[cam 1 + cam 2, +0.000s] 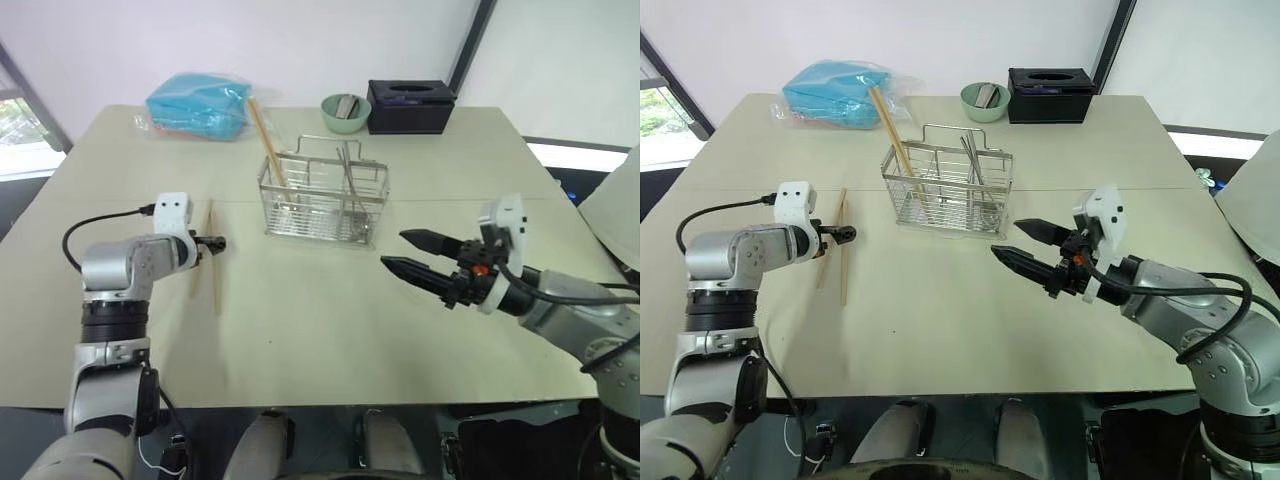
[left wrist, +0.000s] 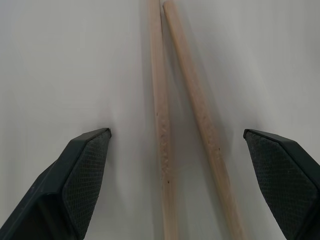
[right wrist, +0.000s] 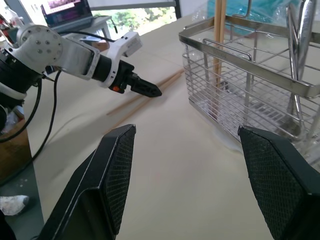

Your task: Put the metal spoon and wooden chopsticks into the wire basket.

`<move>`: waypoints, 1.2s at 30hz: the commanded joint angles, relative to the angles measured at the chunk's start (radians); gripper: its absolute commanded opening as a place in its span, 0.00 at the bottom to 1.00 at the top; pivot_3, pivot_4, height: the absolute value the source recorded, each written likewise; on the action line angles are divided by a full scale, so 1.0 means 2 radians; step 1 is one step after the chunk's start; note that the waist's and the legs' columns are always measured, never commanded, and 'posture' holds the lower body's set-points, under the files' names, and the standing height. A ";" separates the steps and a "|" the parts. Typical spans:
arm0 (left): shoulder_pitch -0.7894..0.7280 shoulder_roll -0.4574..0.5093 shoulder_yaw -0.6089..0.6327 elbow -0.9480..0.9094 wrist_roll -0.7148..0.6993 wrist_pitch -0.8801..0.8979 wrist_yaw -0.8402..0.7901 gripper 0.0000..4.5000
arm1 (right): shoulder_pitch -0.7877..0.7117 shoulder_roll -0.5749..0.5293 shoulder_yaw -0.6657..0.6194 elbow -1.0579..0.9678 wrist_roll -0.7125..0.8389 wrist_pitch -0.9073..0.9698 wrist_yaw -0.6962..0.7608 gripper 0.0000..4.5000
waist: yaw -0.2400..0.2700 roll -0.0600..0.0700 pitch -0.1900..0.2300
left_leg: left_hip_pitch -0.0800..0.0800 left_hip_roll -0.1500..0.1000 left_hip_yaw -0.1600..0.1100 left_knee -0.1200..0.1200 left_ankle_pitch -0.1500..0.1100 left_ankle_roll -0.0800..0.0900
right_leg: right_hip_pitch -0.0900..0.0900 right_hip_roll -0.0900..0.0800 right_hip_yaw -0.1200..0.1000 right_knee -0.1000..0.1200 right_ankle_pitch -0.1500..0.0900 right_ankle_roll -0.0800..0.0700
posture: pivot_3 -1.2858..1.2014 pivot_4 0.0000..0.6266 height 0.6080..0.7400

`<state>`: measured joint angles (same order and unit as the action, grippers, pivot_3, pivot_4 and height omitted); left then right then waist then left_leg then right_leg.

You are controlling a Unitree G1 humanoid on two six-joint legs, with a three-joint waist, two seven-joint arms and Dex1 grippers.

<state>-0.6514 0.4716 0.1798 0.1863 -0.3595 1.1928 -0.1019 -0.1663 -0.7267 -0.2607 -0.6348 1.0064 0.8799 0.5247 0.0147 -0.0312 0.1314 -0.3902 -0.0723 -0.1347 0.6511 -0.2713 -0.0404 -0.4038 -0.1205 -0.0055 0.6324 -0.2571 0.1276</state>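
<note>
Two wooden chopsticks lie side by side on the table, left of the wire basket. My left gripper is low over them and open, and in the left wrist view both sticks run between its fingers. Another pair of chopsticks leans out of the basket's left end. The metal spoon stands in the basket's right compartment, handle up. My right gripper hovers open and empty above the table, right of the basket and pointing toward it.
At the table's far edge are a blue plastic bag, a green bowl and a black tissue box. The tan table is bare between the two arms and toward the front edge.
</note>
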 commanded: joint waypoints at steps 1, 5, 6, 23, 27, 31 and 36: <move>-0.003 -0.003 -0.003 0.025 0.014 -0.007 -0.004 1.00 | 0.002 -0.006 -0.019 -0.007 0.006 -0.008 -0.002 0.74 | 0.000 0.000 0.000 | 0.000 0.000 0.000 0.000 0.000 0.000 | 0.000 0.000 0.000 0.000 0.000 0.000 | 0.52 0.24 0.35; -0.003 -0.006 0.000 0.040 0.021 -0.010 -0.009 1.00 | 0.011 -0.006 -0.020 -0.007 -0.005 -0.012 -0.006 0.74 | 0.000 0.001 -0.001 | 0.000 0.000 0.000 0.000 0.000 0.000 | 0.000 0.000 0.000 0.000 0.000 0.000 | 0.52 0.24 0.35; -0.004 -0.008 0.002 0.045 0.021 -0.010 -0.009 0.94 | 0.011 -0.006 -0.020 -0.006 -0.006 -0.012 -0.009 0.75 | 0.000 0.001 -0.001 | 0.000 0.000 0.000 0.000 0.000 0.000 | 0.000 0.000 0.000 0.000 0.000 0.000 | 0.52 0.24 0.35; -0.021 -0.019 0.017 0.073 0.043 -0.019 -0.017 0.28 | 0.004 0.000 -0.018 -0.002 -0.005 -0.017 -0.029 0.75 | 0.002 0.002 -0.002 | 0.000 0.000 0.000 0.000 0.000 0.000 | 0.001 0.000 0.000 0.000 0.000 0.000 | 0.52 0.24 0.35; -0.022 -0.021 0.022 0.071 0.045 -0.017 -0.016 0.28 | 0.001 0.000 -0.016 0.000 -0.004 -0.017 -0.029 0.75 | 0.002 0.002 -0.002 | 0.000 0.000 0.000 0.000 0.000 0.000 | 0.000 0.000 0.000 0.000 0.000 0.000 | 0.52 0.24 0.35; -0.027 -0.022 0.031 0.059 0.040 -0.022 -0.021 0.28 | -0.004 0.002 -0.013 0.001 -0.006 -0.019 -0.029 0.75 | 0.002 0.002 -0.002 | 0.000 0.000 0.000 0.000 0.000 0.000 | 0.001 0.000 0.000 0.000 0.000 0.000 | 0.52 0.24 0.35; -0.034 -0.026 0.050 0.048 0.035 -0.017 -0.018 0.39 | -0.012 0.008 -0.008 0.007 -0.010 -0.020 -0.031 0.75 | 0.002 0.002 -0.002 | 0.000 0.000 0.000 0.000 0.000 0.000 | 0.000 0.000 0.000 0.000 0.000 0.000 | 0.52 0.24 0.35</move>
<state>-0.7040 0.4236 0.2692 0.2987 -0.2778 1.1516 -0.1357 -0.1692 -0.7199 -0.2737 -0.6179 0.9856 0.8654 0.4663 0.0177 -0.0268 0.1278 -0.3902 -0.0728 -0.1351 0.6511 -0.2713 -0.0403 -0.4031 -0.1212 -0.0061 0.6318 -0.2571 0.1280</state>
